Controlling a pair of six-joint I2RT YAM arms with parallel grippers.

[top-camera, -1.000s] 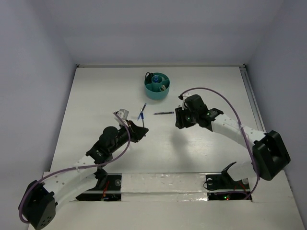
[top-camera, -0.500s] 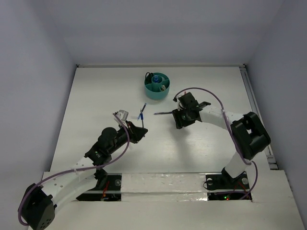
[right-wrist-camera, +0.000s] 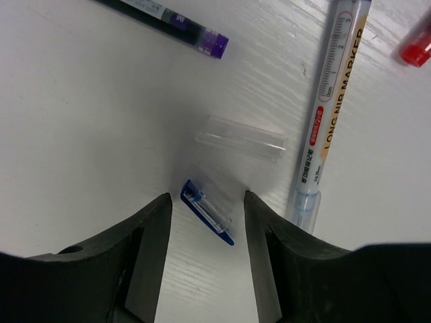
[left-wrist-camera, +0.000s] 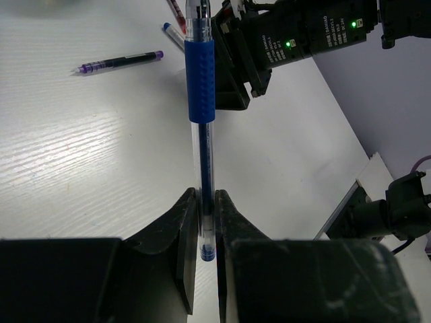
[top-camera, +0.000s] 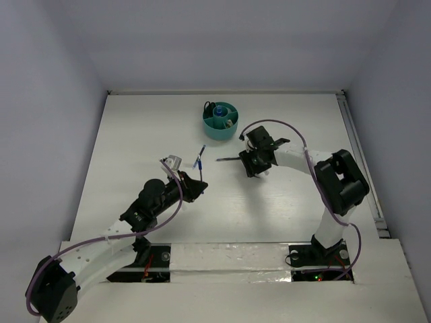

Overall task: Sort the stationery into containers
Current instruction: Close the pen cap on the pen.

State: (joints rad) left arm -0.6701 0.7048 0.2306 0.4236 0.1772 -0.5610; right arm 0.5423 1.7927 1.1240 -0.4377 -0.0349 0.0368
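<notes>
White bench (top-camera: 135, 134) with a faint wood grain. A small clear pen cap (right-wrist-camera: 210, 214) with a blue clip lies flat on it between the 2 fingers of the right tool (right-wrist-camera: 205, 200), apart from both. Just ahead of the tool lies a short clear tube (right-wrist-camera: 240, 138). Just outside 1 finger, a pale marker (right-wrist-camera: 335, 94) printed "LONG NIB MARKER" runs lengthwise away from the tool. Farther ahead, a dark pen (right-wrist-camera: 161, 20) with a purple end lies crosswise. A red piece (right-wrist-camera: 417, 46) shows at the frame edge. Well beyond the tool stands 1 round teal cup (top-camera: 219, 134).
</notes>
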